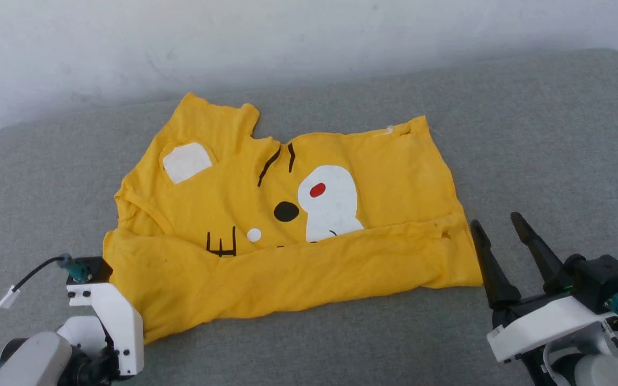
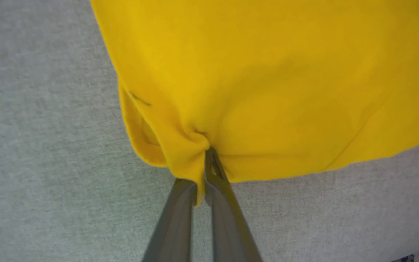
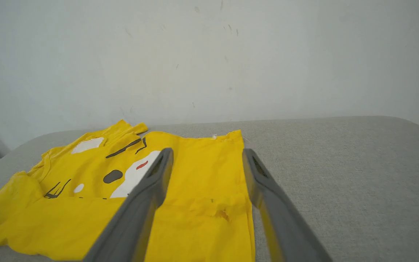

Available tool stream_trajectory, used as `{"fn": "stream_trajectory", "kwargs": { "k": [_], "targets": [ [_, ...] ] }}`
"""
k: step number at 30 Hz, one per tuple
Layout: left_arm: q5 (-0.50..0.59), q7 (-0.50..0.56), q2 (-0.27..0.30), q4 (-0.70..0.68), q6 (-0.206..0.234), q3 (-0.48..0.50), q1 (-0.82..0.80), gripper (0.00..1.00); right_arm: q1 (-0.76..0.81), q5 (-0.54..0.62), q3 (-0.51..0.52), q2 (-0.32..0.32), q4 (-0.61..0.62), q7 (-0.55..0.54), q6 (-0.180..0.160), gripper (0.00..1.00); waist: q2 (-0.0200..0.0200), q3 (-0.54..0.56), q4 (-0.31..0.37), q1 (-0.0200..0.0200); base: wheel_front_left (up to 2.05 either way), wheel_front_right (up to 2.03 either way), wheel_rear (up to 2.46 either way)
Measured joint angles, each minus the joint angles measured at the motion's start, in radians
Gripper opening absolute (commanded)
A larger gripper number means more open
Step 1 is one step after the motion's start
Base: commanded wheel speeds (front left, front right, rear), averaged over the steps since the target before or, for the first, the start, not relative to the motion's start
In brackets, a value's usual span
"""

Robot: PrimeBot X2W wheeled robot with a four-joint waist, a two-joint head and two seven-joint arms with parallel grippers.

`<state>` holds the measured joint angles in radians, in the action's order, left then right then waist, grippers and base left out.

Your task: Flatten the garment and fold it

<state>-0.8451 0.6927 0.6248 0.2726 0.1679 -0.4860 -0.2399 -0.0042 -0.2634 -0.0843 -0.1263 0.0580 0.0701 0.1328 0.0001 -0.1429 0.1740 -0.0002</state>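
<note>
- The garment (image 1: 287, 257) was spread across the grey fabric-covered desk (image 1: 556, 134), print side up, with a pale wall (image 1: 309, 32) behind it.
- A plain yellow band along its near edge was folded up over the lower part of the cartoon face.
- The left hand (image 2: 204, 171) was seen at the garment's near left corner, its fingers (image 2: 224, 203) pressed together on a bunched pinch of the yellow edge.
- The right hand (image 1: 495, 220) was held just beside the garment's near right corner, its two dark fingers (image 1: 494, 268) spread wide apart with nothing gripped between them.
- Those fingers were not touching the cloth.
</note>
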Motion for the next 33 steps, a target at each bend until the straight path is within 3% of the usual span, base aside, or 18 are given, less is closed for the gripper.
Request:
{"fn": "stream_trajectory", "kwargs": {
  "k": [7,13,24,25,26,28,29,33],
  "targets": [
    [-0.004,-0.074,-0.02,0.039,-0.009,0.014,0.005,0.0,-0.001,-0.079,0.012,-0.035,-0.053,-0.156,0.0,1.0,0.0,0.007,-0.004,0.0001,0.0,0.0,0.0],
    [-0.012,-0.171,-0.026,-0.007,0.002,0.057,0.031,0.0,-0.068,-0.16,0.015,-0.088,-0.226,-0.4,0.0,1.0,0.0,0.012,-0.02,0.0006,0.0,0.0,0.0],
    [0.021,-0.218,-0.004,-0.193,0.058,0.081,0.035,0.0,-0.291,-0.249,-0.079,-0.121,-0.521,-0.63,0.0,1.0,-0.0001,-0.009,-0.07,0.0003,0.0,0.0,0.0],
    [0.021,-0.218,-0.003,-0.201,0.058,0.081,0.035,0.0,-0.308,-0.262,-0.084,-0.122,-0.54,-0.655,0.0,0.73,0.0,-0.011,-0.075,0.0003,0.0,0.0,0.0],
    [0.021,-0.218,-0.001,-0.207,0.059,0.081,0.036,0.0,-0.325,-0.279,-0.089,-0.124,-0.56,-0.683,-0.001,0.73,-0.0001,-0.014,-0.079,0.0002,0.0,0.0,0.0],
    [0.021,-0.218,0.001,-0.216,0.063,0.081,0.04,0.0,-0.352,-0.301,-0.095,-0.131,-0.589,-0.725,-0.001,0.12,-0.0001,-0.018,-0.085,0.0002,0.0,0.0,0.0],
    [0.021,-0.218,0.001,-0.221,0.065,0.081,0.044,0.0,-0.362,-0.314,-0.096,-0.134,-0.599,-0.741,-0.002,0.0,-0.0001,-0.02,-0.087,0.0002,0.0,0.0,0.0],
    [0.021,-0.218,0.002,-0.237,0.08,0.079,0.064,0.0,-0.381,-0.333,-0.123,-0.14,-0.612,-0.739,-0.001,0.0,-0.0001,-0.02,-0.089,0.0003,0.0,0.0,0.0]
  ]
}}
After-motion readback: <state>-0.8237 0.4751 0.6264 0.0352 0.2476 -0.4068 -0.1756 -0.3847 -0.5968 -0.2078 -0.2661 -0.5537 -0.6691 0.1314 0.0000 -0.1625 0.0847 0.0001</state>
